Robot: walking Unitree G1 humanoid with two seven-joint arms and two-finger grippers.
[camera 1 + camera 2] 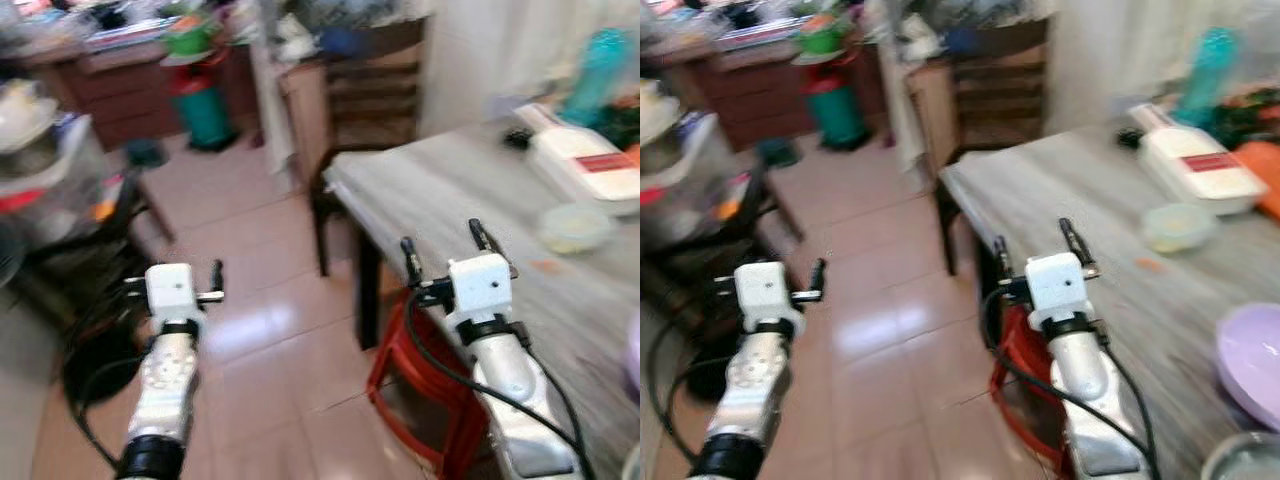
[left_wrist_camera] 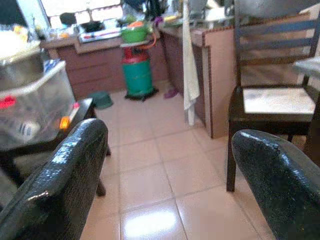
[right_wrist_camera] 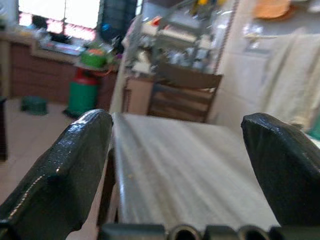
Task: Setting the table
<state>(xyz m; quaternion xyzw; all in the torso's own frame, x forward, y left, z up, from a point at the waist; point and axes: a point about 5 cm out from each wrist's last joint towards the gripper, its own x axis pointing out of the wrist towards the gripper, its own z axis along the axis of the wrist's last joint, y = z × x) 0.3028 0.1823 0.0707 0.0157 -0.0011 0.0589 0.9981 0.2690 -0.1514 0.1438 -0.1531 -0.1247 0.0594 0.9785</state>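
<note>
A humanoid robot stands at the near corner of a grey wood-grain table (image 1: 440,185) in a home kitchen, both arms raised ahead of it. The right gripper (image 1: 447,242) hovers at the table's near edge, its jaws spread wide with nothing between them; the right wrist view looks between its fingers (image 3: 65,170) along the bare tabletop toward a dark wooden chair (image 3: 182,97). The left gripper (image 2: 170,180), at 9 o'clock from the right one, hangs over the tiled floor (image 1: 250,300), jaws likewise apart and empty.

On the table, a small pale bowl (image 1: 1178,226) sits at 2 o'clock from the right gripper, with a white rectangular container bearing a red label (image 1: 1200,165) just beyond it and a teal bottle (image 1: 1206,75) at the far edge. A lilac bowl (image 1: 1255,360) lies at 4 o'clock, near the table's right side. A red stool (image 1: 415,400) stands under the table's near corner.

Across the floor, at 11 o'clock, a green gas cylinder (image 2: 137,75) stands against brown cabinets, and a white cloth (image 2: 189,65) hangs beside it. The head views are slightly blurred.
</note>
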